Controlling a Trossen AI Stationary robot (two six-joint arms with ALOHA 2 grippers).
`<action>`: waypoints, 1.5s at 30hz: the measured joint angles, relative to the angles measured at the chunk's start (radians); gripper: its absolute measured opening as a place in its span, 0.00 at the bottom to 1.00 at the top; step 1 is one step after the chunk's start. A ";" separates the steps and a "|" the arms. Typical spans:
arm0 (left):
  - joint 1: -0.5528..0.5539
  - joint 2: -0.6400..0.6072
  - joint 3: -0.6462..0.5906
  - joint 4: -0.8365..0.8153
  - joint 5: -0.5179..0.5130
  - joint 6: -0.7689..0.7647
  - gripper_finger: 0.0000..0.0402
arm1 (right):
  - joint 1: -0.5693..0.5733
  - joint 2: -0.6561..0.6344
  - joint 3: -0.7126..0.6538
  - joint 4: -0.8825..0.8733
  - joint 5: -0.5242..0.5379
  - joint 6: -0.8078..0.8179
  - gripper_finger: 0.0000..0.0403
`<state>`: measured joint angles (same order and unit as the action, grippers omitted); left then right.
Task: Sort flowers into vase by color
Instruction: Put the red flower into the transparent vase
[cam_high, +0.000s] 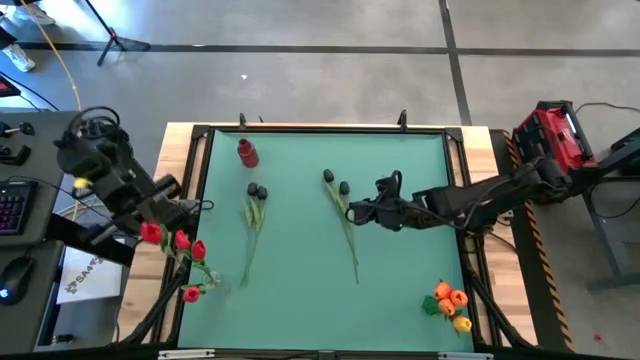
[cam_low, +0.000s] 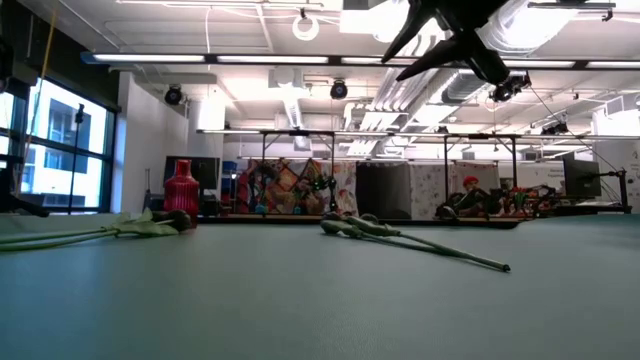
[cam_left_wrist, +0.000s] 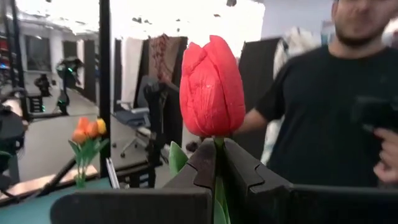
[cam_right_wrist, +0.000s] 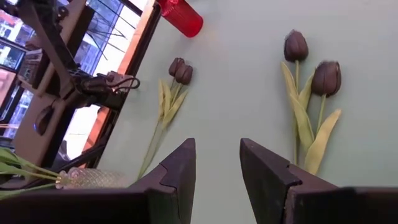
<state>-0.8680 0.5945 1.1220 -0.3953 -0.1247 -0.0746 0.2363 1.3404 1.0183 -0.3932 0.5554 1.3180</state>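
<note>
My left gripper (cam_left_wrist: 216, 152) is at the table's left edge, shut on a red tulip (cam_high: 150, 232). Close by, a clear vase (cam_high: 212, 285) holds more red tulips (cam_high: 188, 245). Two pairs of black tulips lie flat on the green mat, one pair (cam_high: 256, 190) left of centre and the other (cam_high: 335, 182) at the centre. My right gripper (cam_right_wrist: 217, 168) hovers open above the centre pair's stems (cam_high: 350, 235), touching nothing. The orange-yellow tulips (cam_high: 450, 303) stand in a vase at the near right corner. My left gripper pinches the red tulip's stem (cam_left_wrist: 217, 146) between its two fingers, just under the head. The head (cam_left_wrist: 211, 87) stands out past the fingertips, lifted clear. The gripper hides part of the stem.
A red ribbed vase (cam_high: 247, 152) stands near the far left of the mat. The mat's near middle is bare (cam_high: 300, 300). A person in a black shirt (cam_left_wrist: 323, 106) stands beyond the table in the left wrist view. A desk with a keyboard (cam_high: 12, 205) is left of the table.
</note>
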 joint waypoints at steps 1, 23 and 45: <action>0.000 0.000 -0.016 -0.001 0.011 0.009 0.00 | 0.007 0.007 0.000 0.000 0.005 0.013 0.28; -0.076 -0.001 -0.188 0.187 0.067 0.137 0.00 | 0.012 0.101 0.000 0.080 -0.071 0.100 0.28; -0.137 -0.033 -0.357 0.334 -0.013 0.199 0.00 | 0.020 0.101 0.000 0.184 -0.084 0.107 0.28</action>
<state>-1.0054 0.5617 0.7654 -0.0609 -0.1379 0.1244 0.2562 1.4410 1.0180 -0.2096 0.4713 1.4246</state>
